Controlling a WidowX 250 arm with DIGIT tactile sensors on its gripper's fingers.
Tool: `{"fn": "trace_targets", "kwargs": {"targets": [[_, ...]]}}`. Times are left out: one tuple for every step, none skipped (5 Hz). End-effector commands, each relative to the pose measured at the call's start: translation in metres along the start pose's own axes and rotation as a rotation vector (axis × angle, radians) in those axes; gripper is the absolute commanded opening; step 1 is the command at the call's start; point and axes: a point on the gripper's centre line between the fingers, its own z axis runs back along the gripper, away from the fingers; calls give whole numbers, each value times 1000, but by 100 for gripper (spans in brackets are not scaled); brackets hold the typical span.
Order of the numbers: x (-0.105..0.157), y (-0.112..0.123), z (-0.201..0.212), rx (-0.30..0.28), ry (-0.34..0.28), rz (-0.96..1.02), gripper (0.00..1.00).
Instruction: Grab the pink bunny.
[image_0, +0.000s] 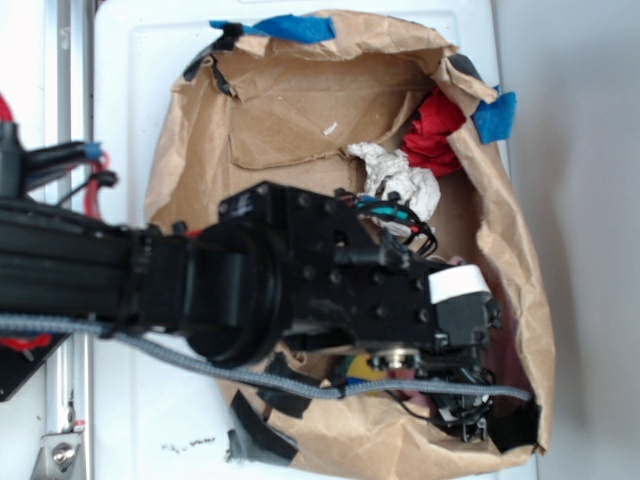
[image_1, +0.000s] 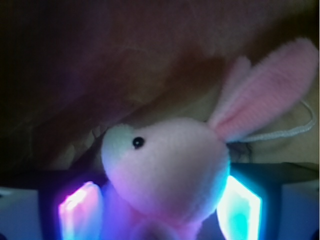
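The pink bunny (image_1: 167, 165) fills the middle of the wrist view, head upright, dark eye facing left and one long ear (image_1: 270, 85) leaning up to the right. My gripper (image_1: 160, 200) is shut on it: the glowing left pad (image_1: 80, 210) and right pad (image_1: 240, 205) press against its sides. In the exterior view the gripper (image_0: 462, 415) reaches down into the lower right corner of the brown paper bag (image_0: 300, 100), and the arm hides the bunny there.
A crumpled red paper ball (image_0: 435, 130) and a crumpled white paper wad (image_0: 400, 180) lie in the bag's upper right. Blue tape (image_0: 290, 27) holds the bag's rim. A yellow object (image_0: 362, 370) peeks from under the arm. The bag wall stands close behind the bunny.
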Motion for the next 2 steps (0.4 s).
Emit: {"fn": "trace_targets", "kwargs": {"targets": [[29,13,21,-37,-16,39,0],[35,28,37,-57,5,46,0]]}}
